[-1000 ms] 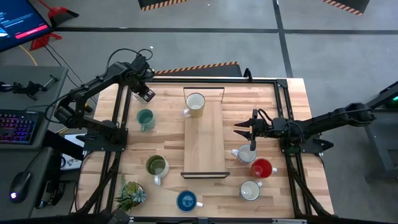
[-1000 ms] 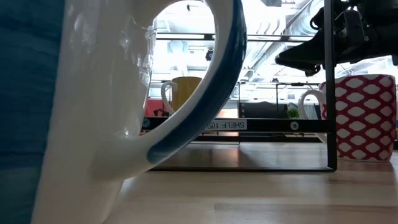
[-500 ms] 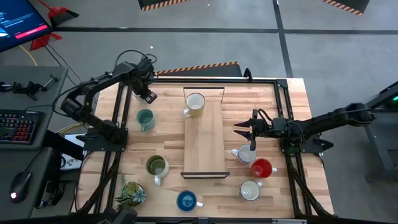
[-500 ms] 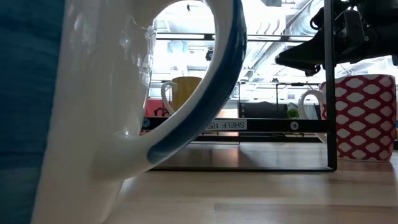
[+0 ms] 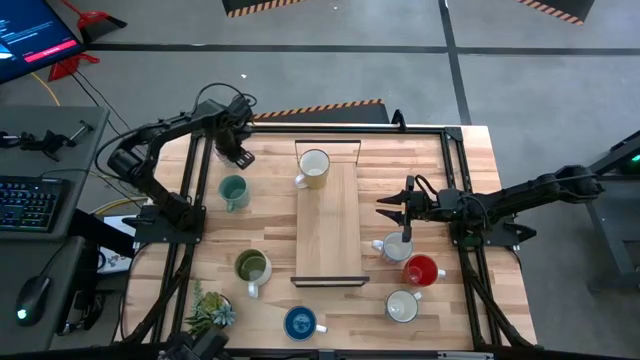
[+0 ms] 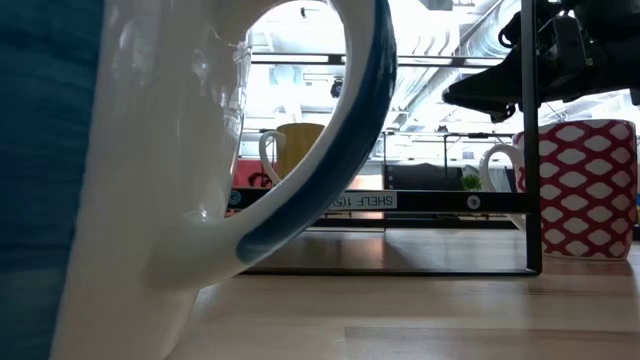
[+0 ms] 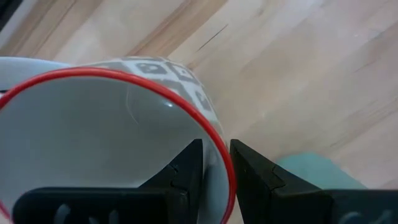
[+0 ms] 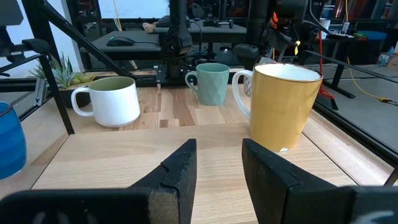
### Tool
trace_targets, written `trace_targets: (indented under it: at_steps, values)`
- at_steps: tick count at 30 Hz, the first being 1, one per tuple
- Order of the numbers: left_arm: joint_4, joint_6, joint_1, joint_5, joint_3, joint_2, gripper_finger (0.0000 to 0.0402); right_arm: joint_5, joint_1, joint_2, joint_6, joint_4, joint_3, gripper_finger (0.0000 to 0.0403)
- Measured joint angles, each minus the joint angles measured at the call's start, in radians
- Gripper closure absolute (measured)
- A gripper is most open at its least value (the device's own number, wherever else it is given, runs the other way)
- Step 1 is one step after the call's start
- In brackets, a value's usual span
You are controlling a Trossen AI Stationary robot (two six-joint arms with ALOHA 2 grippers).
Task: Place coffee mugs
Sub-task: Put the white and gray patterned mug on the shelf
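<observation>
My left gripper (image 5: 237, 152) hangs over the table's far left, fingers pointing down, shut on a white mug (image 7: 93, 124) with a red rim and a grey pattern. A teal mug (image 5: 233, 190) stands just nearer. A cream-yellow mug (image 5: 314, 168) sits on the far end of the wooden shelf (image 5: 328, 235). On the table stand an olive mug (image 5: 252, 267), a blue mug (image 5: 300, 322), a red mug (image 5: 422, 270) and two pale mugs (image 5: 402, 306), (image 5: 395, 246). My right gripper (image 5: 385, 207) is held level and open at the shelf's right side. My left gripper pinches the mug's wall at the red rim (image 7: 211, 127), one finger (image 7: 186, 168) inside the mug and one (image 7: 252, 171) outside. The fingers come from above, pointing down. The mug hangs open side up; whether its base touches the table I cannot tell.
A small spiky potted plant (image 5: 210, 312) stands at the near left corner. The shelf's black metal frame (image 6: 530, 140) rises at both ends of the board. The blue mug (image 6: 60, 150) fills the left of the low view. Bare wood lies between the teal mug and the shelf.
My left gripper has sunk toward the table at the far left, carrying the red-rimmed mug down with it, still shut on its rim. My right gripper and the other mugs have kept still.
</observation>
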Motion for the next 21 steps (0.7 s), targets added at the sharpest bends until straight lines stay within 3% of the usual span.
trace_targets:
  at_steps: [5,10,21]
  values:
    - [0.001,0.034,0.000,-0.003,0.000,0.010,0.0339,0.000,0.000,0.000,0.000,0.000,0.000,0.0291]
    - [0.000,0.046,0.000,-0.005,0.000,0.009,0.0389,0.000,0.000,0.000,0.000,0.000,0.000,0.0291]
    - [-0.074,0.053,0.000,-0.004,0.051,0.010,0.0393,0.000,0.000,0.000,0.000,0.000,0.000,0.0291]
